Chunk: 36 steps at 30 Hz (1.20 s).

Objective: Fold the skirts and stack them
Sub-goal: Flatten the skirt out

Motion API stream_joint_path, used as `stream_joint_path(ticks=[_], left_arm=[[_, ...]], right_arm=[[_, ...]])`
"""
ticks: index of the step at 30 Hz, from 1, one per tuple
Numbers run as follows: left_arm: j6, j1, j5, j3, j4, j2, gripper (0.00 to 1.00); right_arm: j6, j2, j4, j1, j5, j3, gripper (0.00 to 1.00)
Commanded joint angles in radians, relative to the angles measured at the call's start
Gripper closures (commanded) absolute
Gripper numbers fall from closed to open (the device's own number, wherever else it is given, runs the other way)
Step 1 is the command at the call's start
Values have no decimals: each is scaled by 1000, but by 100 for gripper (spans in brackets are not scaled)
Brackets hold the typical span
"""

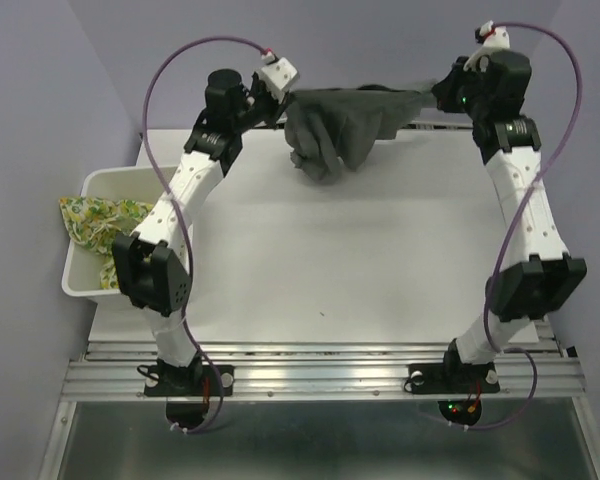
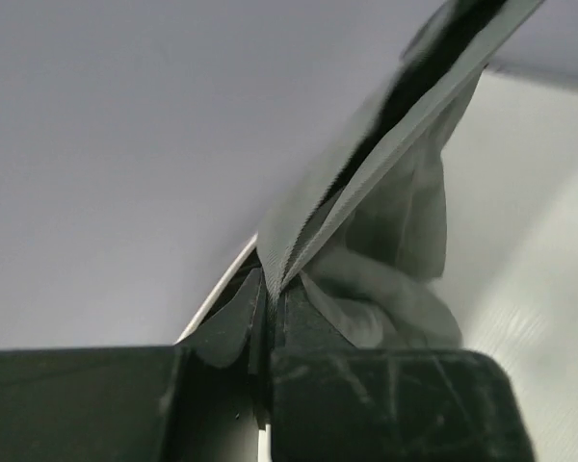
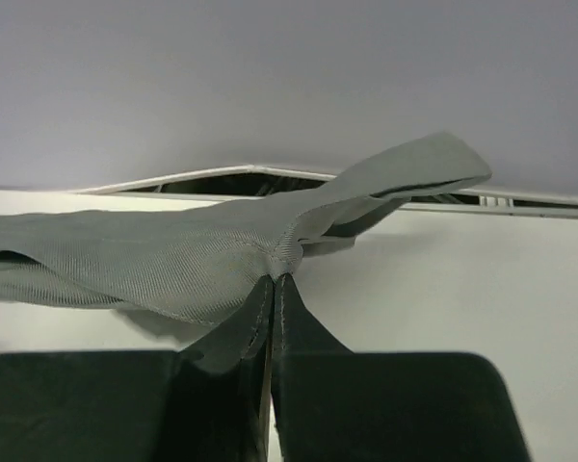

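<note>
The grey skirt (image 1: 345,118) hangs stretched between both grippers above the far edge of the table, its lower part bunched and drooping toward the table. My left gripper (image 1: 285,98) is shut on its left end; the left wrist view shows the jaws closed on the grey cloth (image 2: 385,221). My right gripper (image 1: 435,95) is shut on its right end; the right wrist view shows the jaws pinching the grey cloth (image 3: 173,255). The yellow-green printed skirt (image 1: 98,225) lies in and over the white basket at the left.
The white basket (image 1: 85,285) stands on the table's left edge beside the left arm. The white table (image 1: 350,270) spreads under the skirt. A purple wall stands close behind the table's far edge.
</note>
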Motion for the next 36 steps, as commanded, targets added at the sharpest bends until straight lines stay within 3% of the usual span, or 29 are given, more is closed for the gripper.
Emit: stream_joint_path(ticks=[1,2,3,6,7,8,9,11,12,14,16,18,21,25,27,29,36], left_arm=[[266,-3,-88,-256,-3,-295,100],[266,-21,-88,-387,-44,-322,100],[336,-41,-3,-461,-78,-348,100],[395,-145,-3,-689,-112,-413,100],[373,-176,-9,-731,-114,-421,99],[355,-240,-7,-785,-128,-415,84],[333,-273,7,-802,-137,-408,84],[207,-334,32,-812,-151,-379,26],[174,-359,43,-789,-169,-369,2],[123,-391,93,-736,-258,-347,1],[76,-349,147,-663,-283,-380,1],[-48,-223,199,-641,-231,-455,1],[-196,-96,121,-596,-151,-479,2],[-96,-55,-223,-317,-431,-230,15],[-125,4,-256,-193,-566,-140,25],[-181,49,-315,-143,-626,-48,28],[-240,90,-382,-63,-651,44,25]], right_arm=[[-196,-265,116,-16,-61,-400,99],[-226,-334,112,-16,-70,-475,99],[-255,-362,95,-16,-69,-543,99],[-330,-413,70,-25,15,-775,99],[-360,-413,56,-25,40,-854,78],[-377,-407,55,-25,79,-884,61],[-390,-407,52,-25,81,-908,43],[-417,-405,36,-25,81,-935,7],[-426,-411,29,-34,40,-939,0],[-449,-421,-19,-34,-11,-898,0],[-504,-431,-100,-34,-145,-852,0],[-560,-438,-193,-34,-338,-783,0],[-564,-424,-252,36,-474,-745,5],[-524,-393,-206,351,-353,-828,22],[-500,-382,-139,426,-293,-884,27],[-467,-346,-53,525,-208,-935,31],[-394,-269,98,757,-29,-968,37]])
